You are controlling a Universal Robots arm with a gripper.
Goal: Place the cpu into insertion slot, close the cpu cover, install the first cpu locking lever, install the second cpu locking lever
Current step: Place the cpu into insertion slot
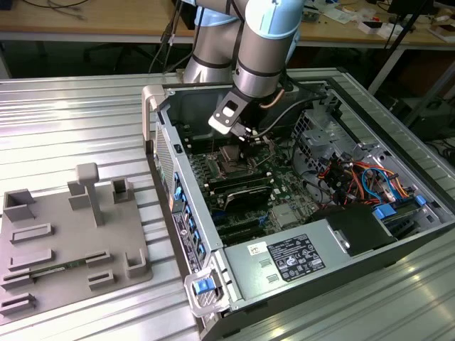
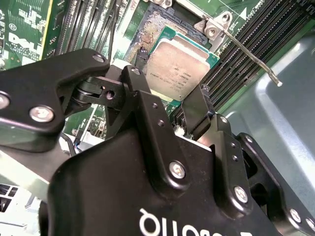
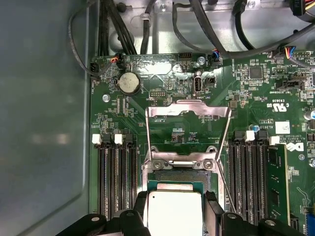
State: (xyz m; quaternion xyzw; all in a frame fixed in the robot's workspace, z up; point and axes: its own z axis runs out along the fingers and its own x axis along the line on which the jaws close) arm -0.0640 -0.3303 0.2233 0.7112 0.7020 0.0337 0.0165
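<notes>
The cpu [image 3: 174, 212], a small square chip with a dull silver top, sits between my gripper's [image 3: 175, 199] two black fingers [image 3: 212, 204], which are shut on its edges. In the second wrist view the cpu [image 2: 178, 69] hangs tilted just over the insertion slot [image 2: 153, 27], whose pin field is bare. The cpu cover [image 3: 189, 109], a thin silvery frame, is swung open beyond the insertion slot [image 3: 179, 174]. A locking lever [image 2: 248, 51] stands free beside the socket. In the exterior view my gripper [image 1: 248, 135] hovers inside the computer case above the socket [image 1: 231, 153].
The green motherboard [image 1: 284, 192] lies in an open computer case [image 1: 213, 234] on a ribbed metal table [image 1: 78, 121]. Memory slots [image 3: 115, 177] flank the socket on both sides. Cable bundles [image 1: 355, 177] fill the case's far side. A grey fixture plate [image 1: 64, 241] lies at the exterior view's left.
</notes>
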